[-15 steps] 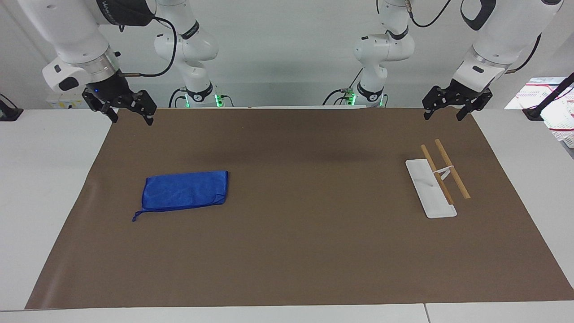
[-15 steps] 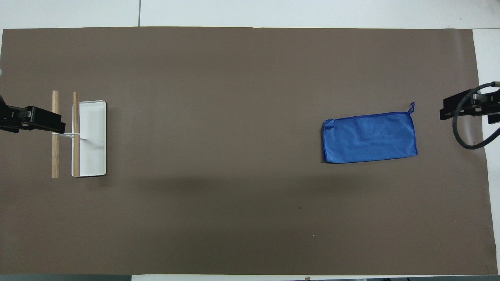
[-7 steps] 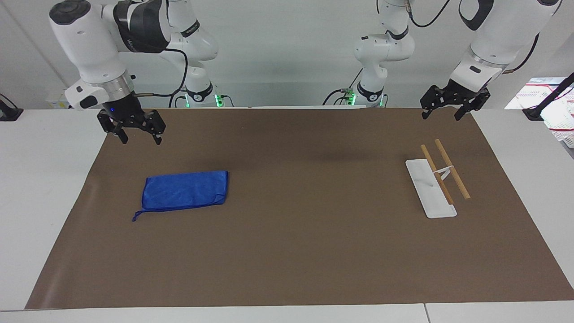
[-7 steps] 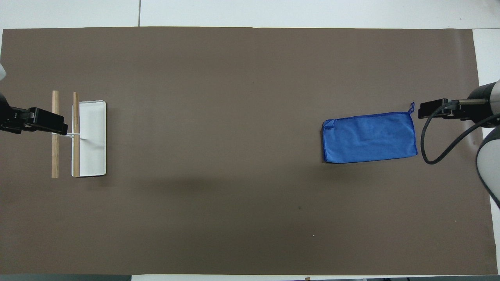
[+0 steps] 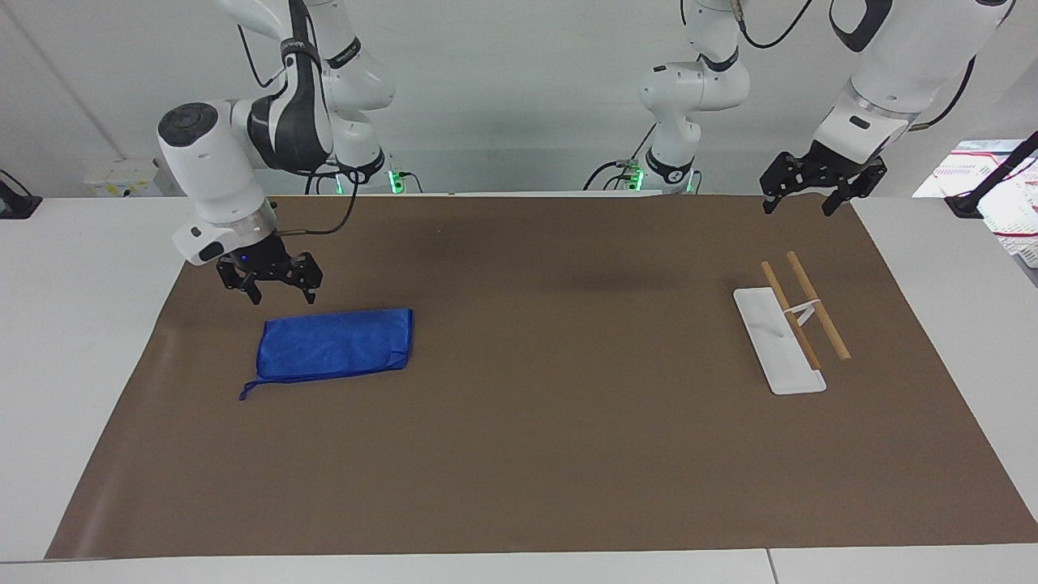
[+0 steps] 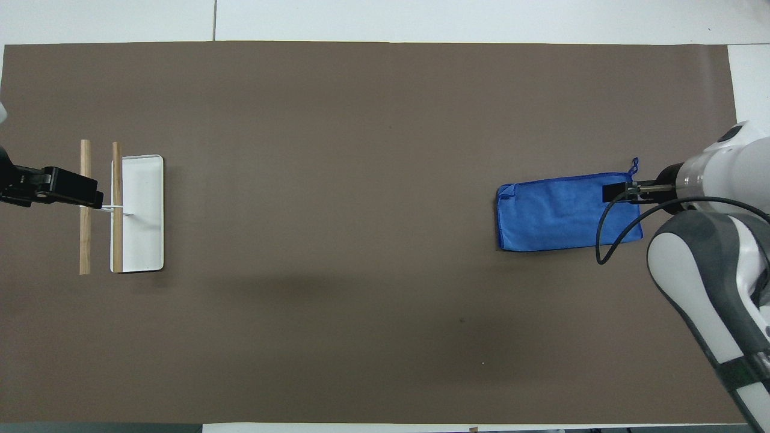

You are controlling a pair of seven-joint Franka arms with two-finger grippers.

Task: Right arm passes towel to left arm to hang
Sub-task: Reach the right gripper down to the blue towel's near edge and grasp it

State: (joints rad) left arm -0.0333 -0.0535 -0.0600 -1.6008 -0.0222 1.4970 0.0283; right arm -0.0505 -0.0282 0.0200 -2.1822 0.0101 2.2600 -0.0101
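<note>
Lowering: right gripper (image 5: 280,293) nearer towel (image 5: 334,344) (jaws apart).

Right arm (image 5: 243,138): elbow bent, forearm angled down, wrist near vertical. Right gripper (image 5: 283,294) pointed down, fingers spread apart, held in the air over the towel's (image 5: 334,344) edge at the right arm's end, not touching it. Left arm (image 5: 900,65): waited, raised. Left gripper (image 5: 799,203) pointed down, fingers parted, well apart from the towel, at the left arm's end.
</note>
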